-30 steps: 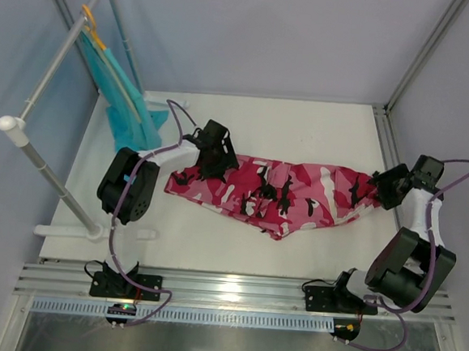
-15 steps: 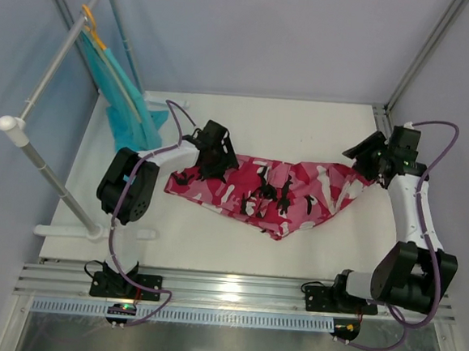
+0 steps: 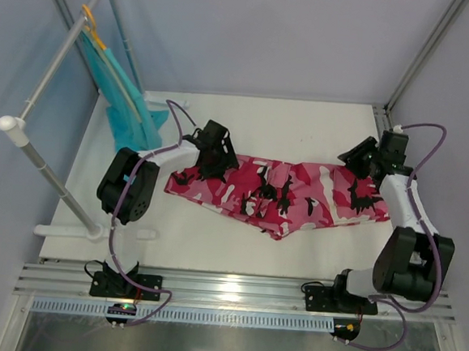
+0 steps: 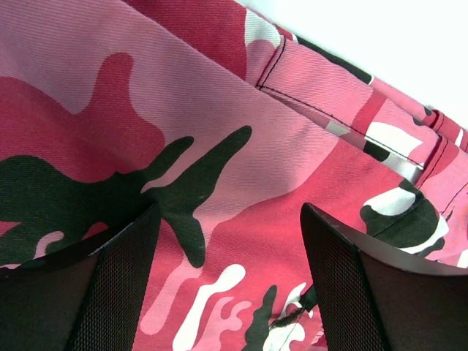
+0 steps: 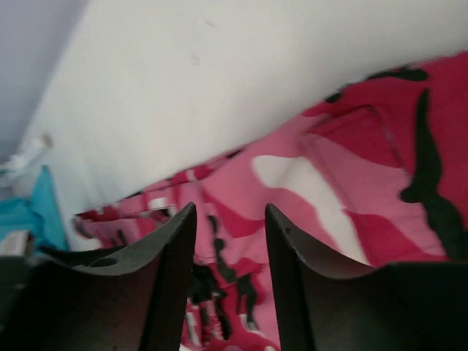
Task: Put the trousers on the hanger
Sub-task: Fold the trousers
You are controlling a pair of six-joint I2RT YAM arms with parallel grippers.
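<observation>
- two grippers work opposite ends of the trousers [image 3: 282, 195], which lie flat across the table [image 3: 303, 124] from 9 to 3 o'clock.
- left gripper [image 3: 213, 153]: jaws wide, low over the 9 o'clock end, cloth beneath, nothing pinched.
- right gripper [image 3: 364, 157]: jaws part open above the 2 o'clock corner, holding nothing.
- my read of the step: grip both ends. bite at a hem or seam, not loose folds, then lift level.
- hanger: on the rack at top left in the top view.
- the top view shows the rack [image 3: 57, 56] and teal garment [image 3: 126, 110] at 10 o'clock; only the left wrist view shows the stitched seam.
</observation>
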